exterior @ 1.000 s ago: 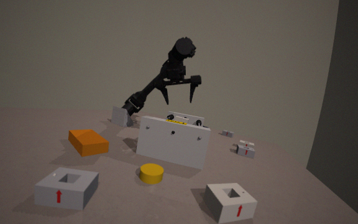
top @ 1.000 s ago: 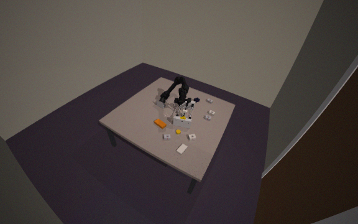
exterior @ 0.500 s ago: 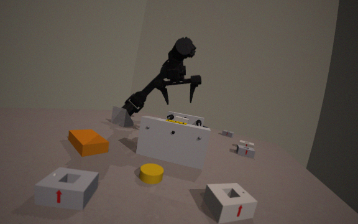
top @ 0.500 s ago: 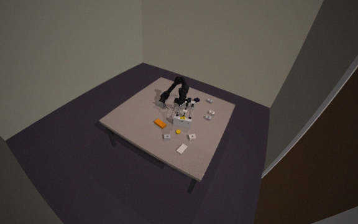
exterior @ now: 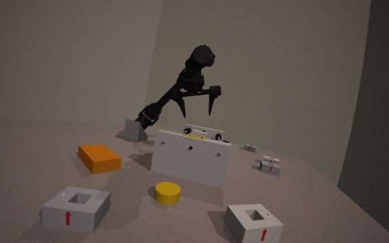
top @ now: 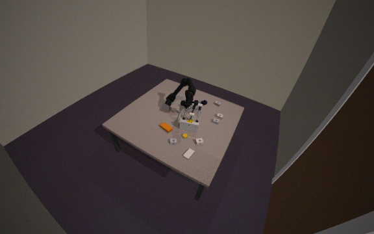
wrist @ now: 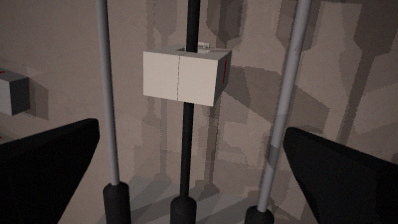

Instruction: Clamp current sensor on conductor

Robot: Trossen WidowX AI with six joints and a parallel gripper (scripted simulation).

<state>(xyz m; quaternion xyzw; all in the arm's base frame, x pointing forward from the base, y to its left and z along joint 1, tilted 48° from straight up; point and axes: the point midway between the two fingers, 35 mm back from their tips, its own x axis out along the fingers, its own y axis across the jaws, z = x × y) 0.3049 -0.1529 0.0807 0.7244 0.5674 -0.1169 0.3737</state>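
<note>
The off-white sensor [wrist: 162,75] [exterior: 200,133] [top: 191,114] sits round the middle black conductor [wrist: 187,150], between two grey rods. Its two halves meet at a thin seam on the face towards the wrist camera, with a small latch-like piece at its far edge. A red arrow mark [wrist: 225,71] shows on its right side; its pointing direction is unclear. A yellow marker [exterior: 194,136] [top: 189,121] with unreadable black print is on the white rack [exterior: 191,162] [top: 189,125]. My gripper [wrist: 194,132] [exterior: 197,116] is wide open and empty, above the rack, touching nothing.
An orange block [exterior: 96,155] [top: 165,127] lies left of the rack. A yellow disc [exterior: 167,194] [top: 185,136], a grey block [exterior: 54,216] [top: 173,141] and a white block [exterior: 238,219] [top: 199,141] are in front. Several small blocks stand at the right. A white slab [top: 189,153] lies nearer the front.
</note>
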